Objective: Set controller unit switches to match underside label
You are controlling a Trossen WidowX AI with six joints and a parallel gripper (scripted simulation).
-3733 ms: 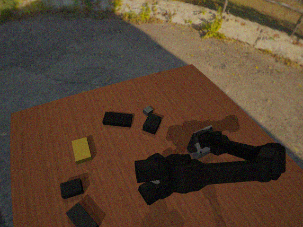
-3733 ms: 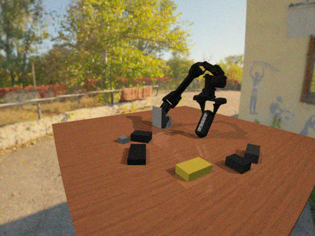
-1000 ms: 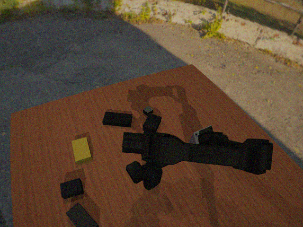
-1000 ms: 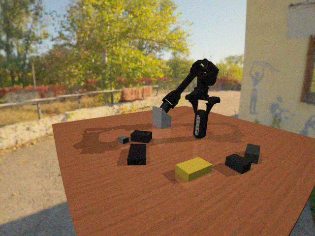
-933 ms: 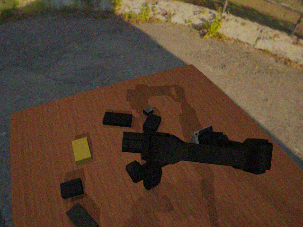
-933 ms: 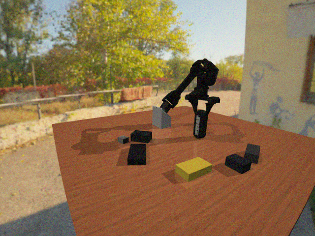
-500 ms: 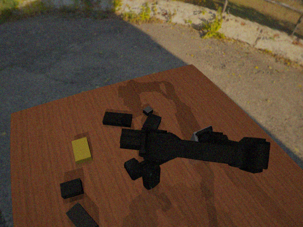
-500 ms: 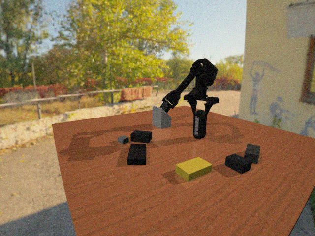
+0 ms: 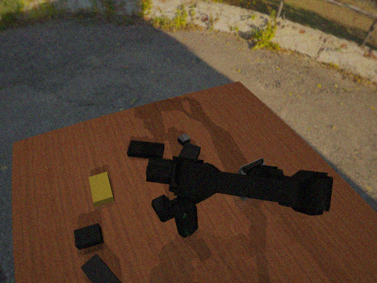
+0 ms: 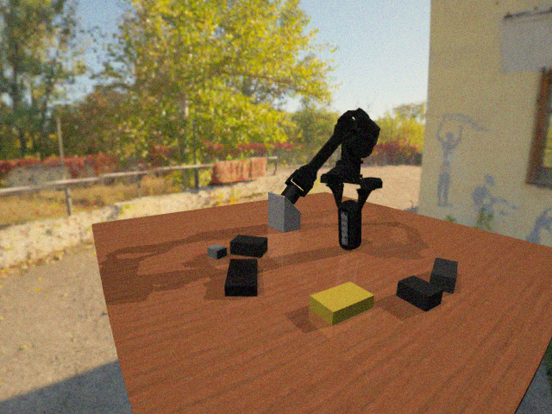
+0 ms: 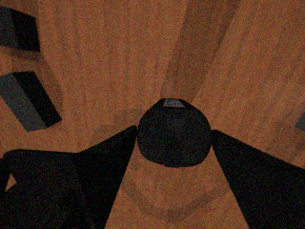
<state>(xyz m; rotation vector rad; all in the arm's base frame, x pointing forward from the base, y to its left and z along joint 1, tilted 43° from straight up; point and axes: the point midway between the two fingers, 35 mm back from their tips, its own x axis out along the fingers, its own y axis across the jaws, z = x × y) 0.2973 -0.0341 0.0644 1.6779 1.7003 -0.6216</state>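
Observation:
The dark controller unit (image 9: 186, 224) (image 10: 353, 227) (image 11: 173, 143) hangs upright on end, with its rounded lower end close to the bench; I cannot tell whether it touches. Its pale label strip (image 10: 343, 229) faces the exterior view, and its squares are too small to read. In the wrist view only a sliver of the label (image 11: 173, 103) shows beyond the unit's near end. A faint green spot shows on the unit in the top view; the switch positions cannot be read. My gripper (image 10: 350, 206) (image 11: 172, 132) is shut on the unit's upper end, one finger on each side.
A yellow block (image 9: 101, 187) (image 10: 341, 303) lies on the bench. A long black block (image 9: 146, 149) (image 10: 241, 278), another black block (image 9: 191, 151) (image 10: 248, 246) and a small grey cube (image 9: 184, 138) (image 10: 216, 251) lie together. Two dark blocks lie beyond the yellow one. A grey wedge (image 10: 284, 214) stands behind.

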